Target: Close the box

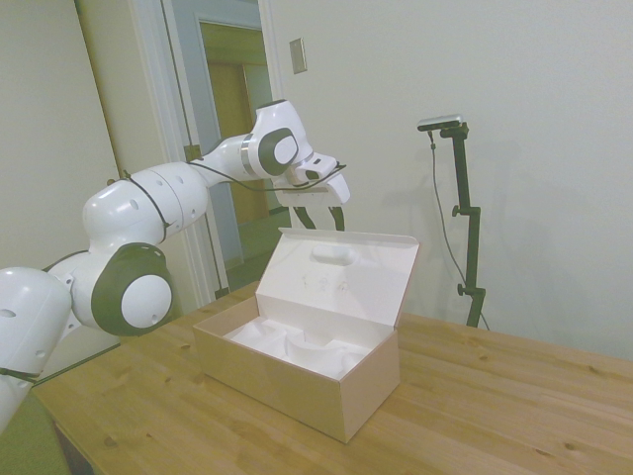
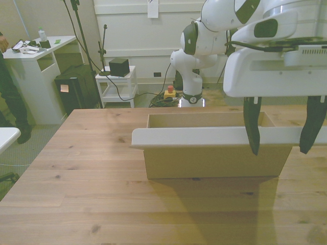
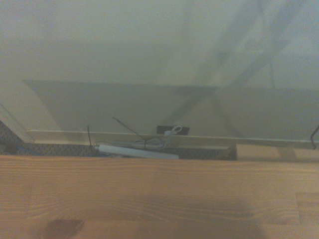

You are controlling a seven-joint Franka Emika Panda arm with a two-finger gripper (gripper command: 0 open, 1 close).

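Side view shows the box (image 1: 297,366) on the wooden desk (image 1: 495,406), its lid (image 1: 341,272) standing up open. Just above the lid's top edge hangs the tool (image 1: 321,218), fingers wide and empty. Around the box the desk has free room.

Place: a robotics lab room.
Signs: white robot arm (image 2: 196,56) mounted behind a wooden surface (image 2: 92,194); red stop button (image 2: 170,90); loose cables (image 2: 153,97) on the floor; white trolley (image 2: 116,84).
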